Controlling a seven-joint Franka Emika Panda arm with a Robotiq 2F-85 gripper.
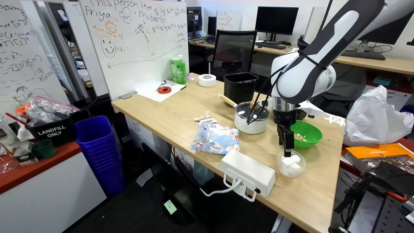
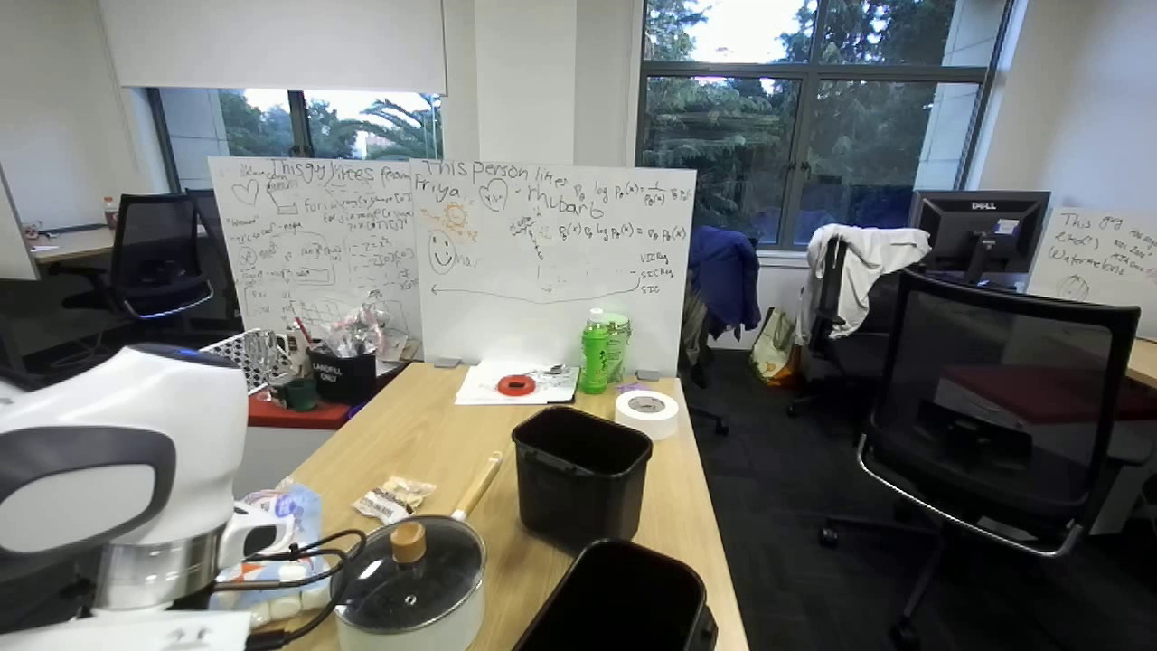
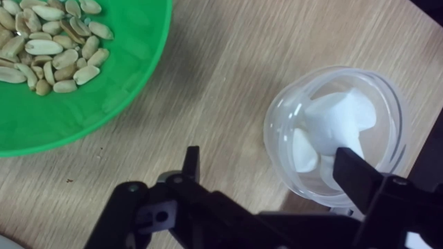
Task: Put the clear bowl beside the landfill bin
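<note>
Bowl of clear plastic [image 3: 278, 124] on the table [image 1: 181, 110], under the claw [image 3: 270, 167], well apart from the landfill bin [image 1: 51, 131]
Marshmallows [image 3: 332, 121] lie in the clear bowl. The claw's fingers stand apart, one fingertip [image 3: 356, 180] overlapping the clear bowl's rim in the wrist view, touching or not I cannot tell, the other above the table. Just beside is the green bowl [image 3: 145, 62] with peanuts [image 3: 52, 52]; a white corded device [image 1: 249, 174] lies near, at the table's edge. Farther off are a printed bag of marshmallows [image 1: 216, 137], a saucepan with a glass lid [image 1: 255, 128] and two black bins [image 2: 583, 493], then a white tape roll [image 1: 207, 83] and a green bottle [image 1: 181, 72]. The landfill bin, lettered LANDFILL ONLY, holds crumpled plastic [image 1: 48, 111] on a red-topped cabinet [image 1: 66, 152], beside stacked blue bins [image 1: 102, 155]
</note>
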